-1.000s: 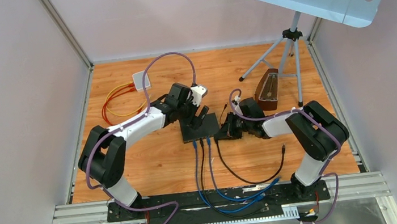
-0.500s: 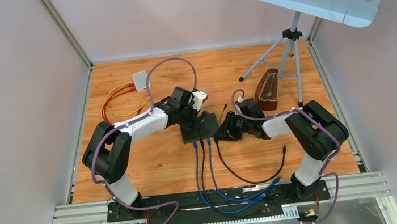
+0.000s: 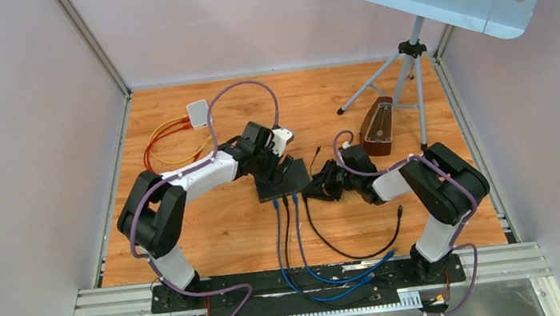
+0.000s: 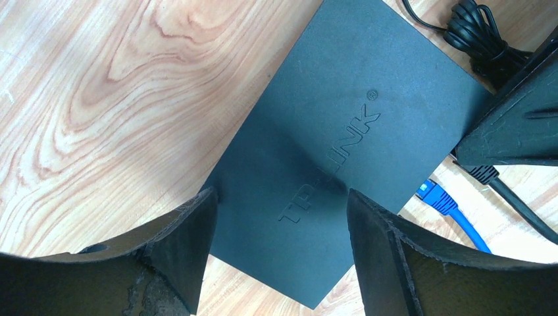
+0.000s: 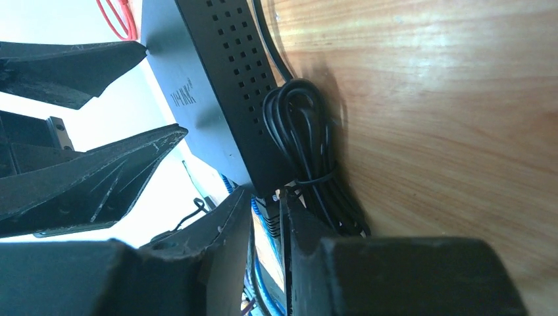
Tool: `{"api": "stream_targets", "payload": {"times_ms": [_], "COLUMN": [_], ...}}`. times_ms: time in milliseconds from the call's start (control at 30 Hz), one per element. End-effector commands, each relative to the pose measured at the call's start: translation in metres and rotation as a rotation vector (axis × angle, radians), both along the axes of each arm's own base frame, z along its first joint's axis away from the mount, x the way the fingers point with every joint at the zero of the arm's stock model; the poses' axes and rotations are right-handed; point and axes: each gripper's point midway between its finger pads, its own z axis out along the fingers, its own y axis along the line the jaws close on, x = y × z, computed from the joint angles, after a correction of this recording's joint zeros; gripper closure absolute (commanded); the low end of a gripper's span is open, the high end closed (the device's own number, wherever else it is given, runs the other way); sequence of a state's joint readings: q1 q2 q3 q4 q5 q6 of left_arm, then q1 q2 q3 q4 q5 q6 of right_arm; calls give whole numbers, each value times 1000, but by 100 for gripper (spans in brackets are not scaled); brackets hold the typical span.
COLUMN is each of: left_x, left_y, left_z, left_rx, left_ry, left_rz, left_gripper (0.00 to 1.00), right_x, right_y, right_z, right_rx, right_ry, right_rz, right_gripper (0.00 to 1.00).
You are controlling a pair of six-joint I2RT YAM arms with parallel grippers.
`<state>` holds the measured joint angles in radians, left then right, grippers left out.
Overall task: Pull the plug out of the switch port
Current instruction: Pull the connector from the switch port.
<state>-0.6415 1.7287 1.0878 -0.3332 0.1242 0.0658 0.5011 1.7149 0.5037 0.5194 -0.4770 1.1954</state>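
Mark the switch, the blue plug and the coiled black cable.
switch point(image 4: 309, 125): left wrist view, top face.
blue plug point(image 4: 439, 197): left wrist view, connector body.
coiled black cable point(image 5: 297, 128): right wrist view, bundled loops.

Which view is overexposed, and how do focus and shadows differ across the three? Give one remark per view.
Right wrist view: the background beyond the switch is blown out white, and the wooden table carries a sheen. Left wrist view: the switch's embossed logo is sharp, a soft shadow crossing it. Top external view: even light, only faint shadows.

Left gripper point(image 4: 279, 197) wide; right gripper point(image 5: 266, 197) narrow.
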Motion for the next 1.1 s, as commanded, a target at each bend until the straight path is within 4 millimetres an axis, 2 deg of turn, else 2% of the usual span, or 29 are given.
{"api": "stream_targets", "payload": {"times_ms": [0,67,267,333,567,733,867,1000,1067], "left_x": [-10,-9,-10,-10,-12,-11,-12,-13,-14], "left_y": [-1,-1,-2,-2,-3,-4,-5,-4,-5], "left_z": [-10,-10,-9,-8,-9,-9,-9,-10,-11], "left_rx": [11,11,9,7,2,0,-1,-1,-4], "left_ry": [64,65,67,68,78,77,80,86,91], "left_rz": [-24,-25,-26,-28,-35,-38,-41,-43,-45], "left_gripper": [21,21,22,22,23,24,24,24,24], "right_x": [6,4,4,5,8,7,6,7,8], "right_y": [-6,-4,-5,-5,-7,-10,-11,-10,-9], "right_z": [-7,-5,-2,-4,-13,-13,-13,-8,-4], "right_rx": [-31,-27,-1,-6,-43,-65,-83,-85,-93], "right_ry": [-5,-23,-22,2,62,54,40,2,-30], "right_rz": [-53,-36,-61,-76,-104,-96,-83,-61,-34], "right_gripper": [78,78,65,64,79,84,84,99,100]}}
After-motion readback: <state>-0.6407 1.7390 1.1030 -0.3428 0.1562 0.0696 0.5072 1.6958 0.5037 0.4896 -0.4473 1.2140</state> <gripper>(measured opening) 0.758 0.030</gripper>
